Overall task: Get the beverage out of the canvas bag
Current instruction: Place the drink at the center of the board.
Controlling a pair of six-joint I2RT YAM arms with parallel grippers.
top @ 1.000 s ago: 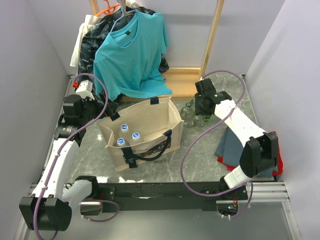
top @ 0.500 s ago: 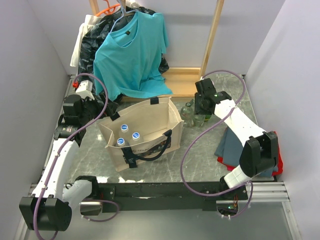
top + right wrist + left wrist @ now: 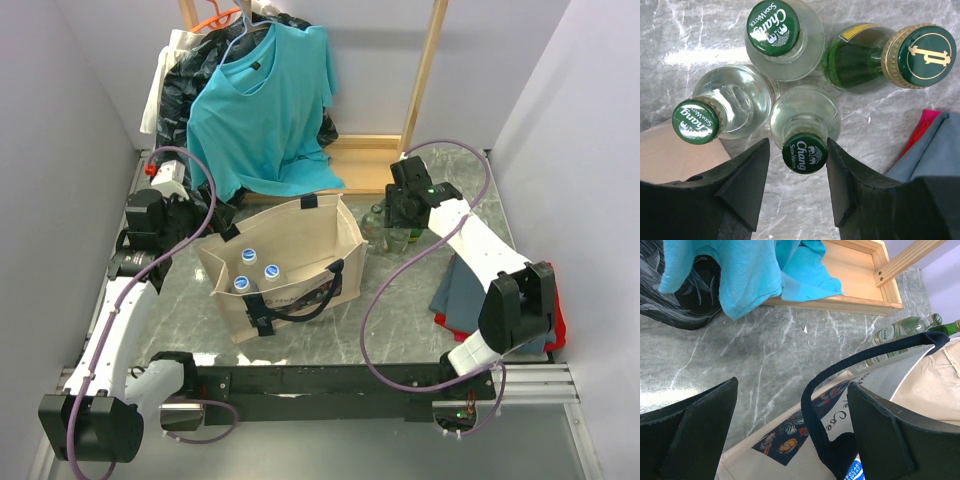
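Here, a grey marble worktop (image 3: 410,312) is seen from above, with two white arms rising from a dark rail at its near edge. Just beyond the rail, in the middle, the beige bag (image 3: 315,245) stands upright and open, with a dark print on its near side and black straps (image 3: 865,357) at its rims. Three white-capped bottles (image 3: 271,271) stand inside it, grouped toward its left end. The left tool (image 3: 792,385) hangs at the bag's far left corner with its fingers spread wide. One strap arches up between them, closer to the right finger, and nothing is pinched. To the right of the bag, folded grey and red cloths (image 3: 455,288) lie under the right arm. A little farther back, just beside the bag's far right corner, four glass bottles stand upright in a tight cluster on the worktop. Three are clear soda bottles (image 3: 784,31) with green caps and one is a green bottle (image 3: 865,62) with a green and gold cap. The right tool (image 3: 797,144) points down over this cluster, partly open. Its fingers sit on either side of the nearest soda cap with a gap showing on one side, and it grips nothing that can be seen. At the back stands a wooden frame (image 3: 365,158) with a teal shirt (image 3: 265,110) hanging from it and a black plastic bag (image 3: 185,85) behind the shirt.
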